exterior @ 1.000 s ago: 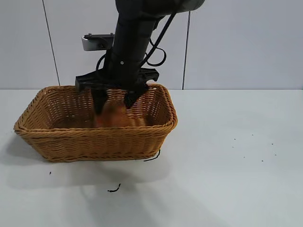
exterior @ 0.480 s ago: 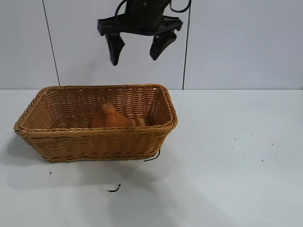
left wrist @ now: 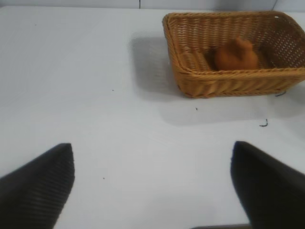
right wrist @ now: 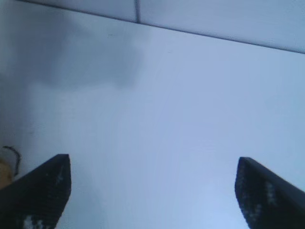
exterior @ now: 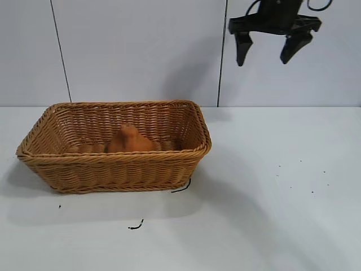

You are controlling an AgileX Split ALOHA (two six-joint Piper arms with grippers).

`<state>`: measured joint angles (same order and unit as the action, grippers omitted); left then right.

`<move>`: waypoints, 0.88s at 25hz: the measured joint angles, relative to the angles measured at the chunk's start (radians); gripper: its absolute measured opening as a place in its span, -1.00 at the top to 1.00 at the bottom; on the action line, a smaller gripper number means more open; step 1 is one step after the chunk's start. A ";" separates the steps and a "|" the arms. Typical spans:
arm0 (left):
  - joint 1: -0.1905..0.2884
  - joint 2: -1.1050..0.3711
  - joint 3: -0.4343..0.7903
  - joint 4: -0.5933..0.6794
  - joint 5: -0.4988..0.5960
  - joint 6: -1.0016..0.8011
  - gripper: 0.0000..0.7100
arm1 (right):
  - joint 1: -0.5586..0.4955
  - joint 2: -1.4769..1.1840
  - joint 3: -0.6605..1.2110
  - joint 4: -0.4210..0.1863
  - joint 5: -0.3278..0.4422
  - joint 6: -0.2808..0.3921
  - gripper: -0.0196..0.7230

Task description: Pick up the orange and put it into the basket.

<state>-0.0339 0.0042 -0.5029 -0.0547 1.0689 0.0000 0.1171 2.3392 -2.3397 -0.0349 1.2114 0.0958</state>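
On the white table (exterior: 271, 214) the orange (exterior: 130, 139) lies inside the basket (exterior: 113, 169); the right gripper (exterior: 269, 48), jaws apart and empty, hangs high; the task looks finished, only parking remains.

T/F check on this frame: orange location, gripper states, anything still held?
1. The orange lies inside the basket. True.
2. The right gripper is shut on the orange. False: it is open, empty, high above the table, right of the basket.
3. The left gripper is open, with nothing between its fingers. True.
4. The basket is tipped on its side. False: it sits upright on the table.
5. The orange rests on the bare table. False: it is in the basket.
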 joint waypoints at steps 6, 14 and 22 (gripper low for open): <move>0.000 0.000 0.000 0.000 0.001 0.000 -0.80 | -0.057 -0.001 0.004 0.011 0.000 0.003 -0.85; 0.000 0.000 0.000 0.000 0.001 0.000 -0.80 | -0.058 -0.148 0.324 0.015 -0.001 0.001 -0.85; 0.000 0.000 0.000 0.000 0.001 0.000 -0.80 | -0.058 -0.523 0.888 0.015 0.000 -0.027 -0.85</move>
<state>-0.0339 0.0042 -0.5029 -0.0547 1.0699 0.0000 0.0594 1.8166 -1.4518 -0.0201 1.2112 0.0688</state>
